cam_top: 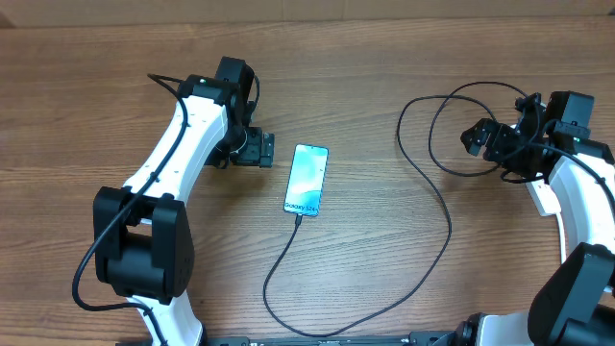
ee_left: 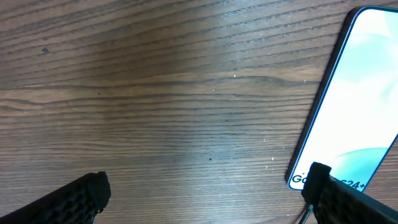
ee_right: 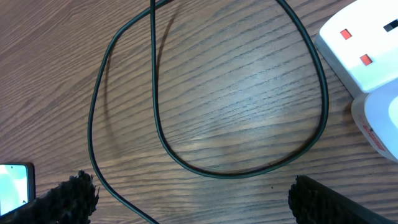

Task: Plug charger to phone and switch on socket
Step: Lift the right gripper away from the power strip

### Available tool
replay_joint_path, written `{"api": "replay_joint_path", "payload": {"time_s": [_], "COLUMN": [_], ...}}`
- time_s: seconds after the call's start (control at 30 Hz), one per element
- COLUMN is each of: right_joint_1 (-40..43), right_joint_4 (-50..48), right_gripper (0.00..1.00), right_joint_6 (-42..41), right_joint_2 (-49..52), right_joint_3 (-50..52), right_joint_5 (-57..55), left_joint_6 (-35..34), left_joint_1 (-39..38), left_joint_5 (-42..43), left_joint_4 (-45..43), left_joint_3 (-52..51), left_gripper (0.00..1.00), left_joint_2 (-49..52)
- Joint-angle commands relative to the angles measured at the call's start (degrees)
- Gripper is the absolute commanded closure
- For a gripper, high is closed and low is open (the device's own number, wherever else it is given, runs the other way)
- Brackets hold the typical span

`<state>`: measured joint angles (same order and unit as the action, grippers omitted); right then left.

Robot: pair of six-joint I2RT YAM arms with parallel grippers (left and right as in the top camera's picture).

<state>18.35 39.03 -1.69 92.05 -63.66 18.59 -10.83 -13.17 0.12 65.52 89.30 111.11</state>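
Observation:
The phone (cam_top: 307, 180) lies face up mid-table, its screen light blue; its lower edge also shows in the left wrist view (ee_left: 354, 93). The thin black charger cable (cam_top: 437, 202) meets the phone's bottom edge, loops toward the front edge and runs back in coils at the right (ee_right: 155, 112). Its plug is visible. A corner of the white socket (ee_right: 357, 43) with two red switches shows in the right wrist view. My left gripper (cam_top: 261, 151) (ee_left: 208, 199) is open and empty, just left of the phone. My right gripper (cam_top: 478, 137) (ee_right: 199, 199) is open and empty above the cable coils.
A white rounded part with small red print (ee_right: 379, 118) sits right next to the socket. The phone and its cable lie on the wooden table (cam_top: 384, 77) between the two arms. The cable's long loop (cam_top: 317, 332) reaches the table's front edge.

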Motion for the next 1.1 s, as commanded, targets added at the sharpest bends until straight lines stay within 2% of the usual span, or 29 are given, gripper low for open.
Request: {"api": "replay_joint_path", "payload": {"time_s": [0.0,1.07], "right_joint_1": [-0.1,-0.1], "right_joint_4": [-0.2,-0.2], "right_gripper": [0.00,0.00], "right_joint_6": [0.3,0.3], "right_joint_2": [-0.3,-0.3], "right_joint_3": [-0.7,-0.7], "right_joint_5": [-0.5,-0.5], "left_joint_6": [-1.0,-1.0], "left_joint_1": [-0.3,-0.4], "left_joint_5": [-0.7,-0.7], "left_joint_4": [0.0,0.0], "left_joint_3": [0.4,0.4], "left_gripper": [0.00,0.00], "left_joint_2": [-1.2,0.7]}}
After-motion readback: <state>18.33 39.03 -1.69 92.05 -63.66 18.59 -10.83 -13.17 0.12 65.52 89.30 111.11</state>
